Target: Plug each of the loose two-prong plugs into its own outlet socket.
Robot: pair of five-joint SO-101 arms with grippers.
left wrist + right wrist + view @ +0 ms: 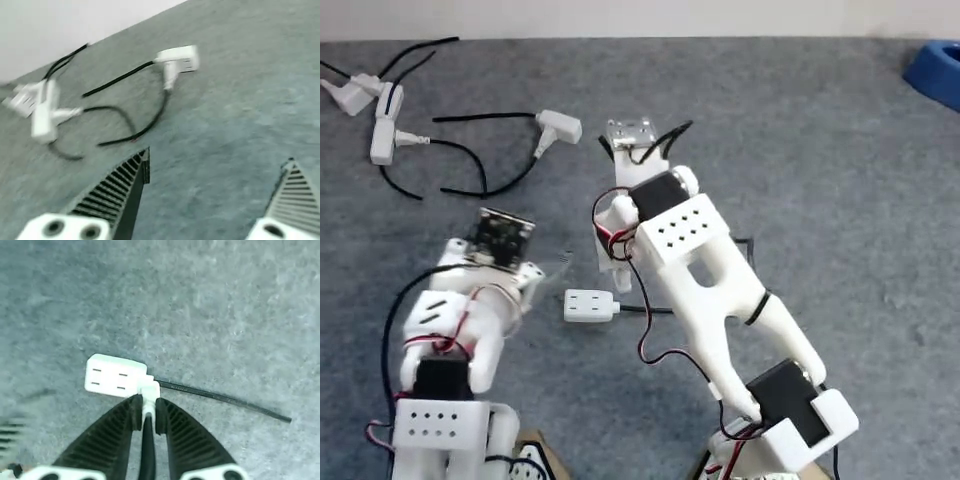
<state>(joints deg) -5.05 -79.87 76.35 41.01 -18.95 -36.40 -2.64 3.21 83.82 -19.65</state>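
Outlet block (pixel 590 305) on grey carpet (pixel 820 180)

1. The white plastic left arm (pixel 450 330) sits folded low, with its wrist tipped forward.
2. Its left gripper (pixel 217 167) is spread wide, and the black ribbed fingers (pixel 125 185) stand well apart.
3. The white plastic right arm (pixel 720 290) reaches out long, with its wrist bent downward.
4. Its right gripper (pixel 146 402) is pinched nearly closed, clamping a white plastic plug with a black cord.

White arms (pixel 705 265), ribbed black jaws
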